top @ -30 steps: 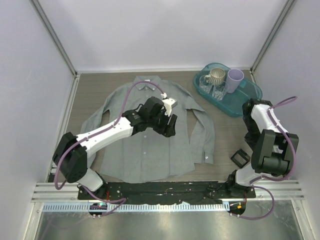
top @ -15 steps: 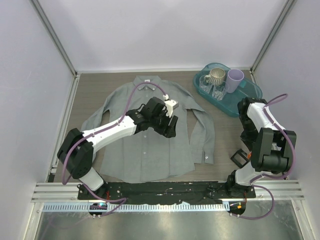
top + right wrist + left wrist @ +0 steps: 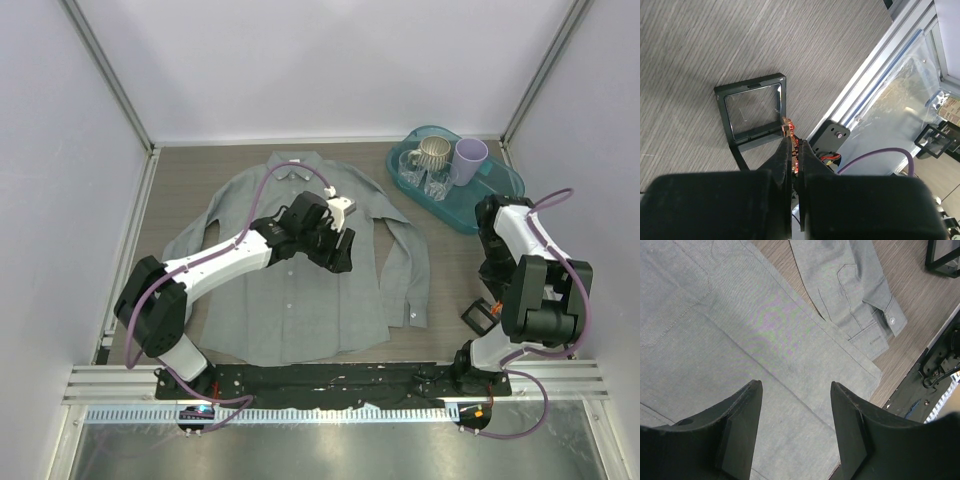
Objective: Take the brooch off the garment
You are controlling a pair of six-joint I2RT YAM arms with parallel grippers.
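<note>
- Red-orange brooch (image 3: 792, 142) is pinched between the tips of the right gripper (image 3: 795, 150), whose fingers are pressed together on it, in the lower middle of the right wrist view.
- Just past those tips, a small black square frame (image 3: 752, 112) with a clear window lies on the wood-grain table (image 3: 700, 50). The brooch is by the frame's lower right corner (whether it touches the frame I cannot tell).
- Grey garment (image 3: 290, 290) lies spread flat in the centre of the top view, collar toward the top of the frame and a sleeve down each side.
- Left gripper (image 3: 795, 425) hangs over the shirt front with its fingers wide apart and nothing between them. A sleeve cuff (image 3: 875, 325) with a white button (image 3: 891, 320) shows in the upper right of the left wrist view.
- Teal tray (image 3: 505, 180) holding cups (image 3: 434, 153) is in the upper right of the top view.
</note>
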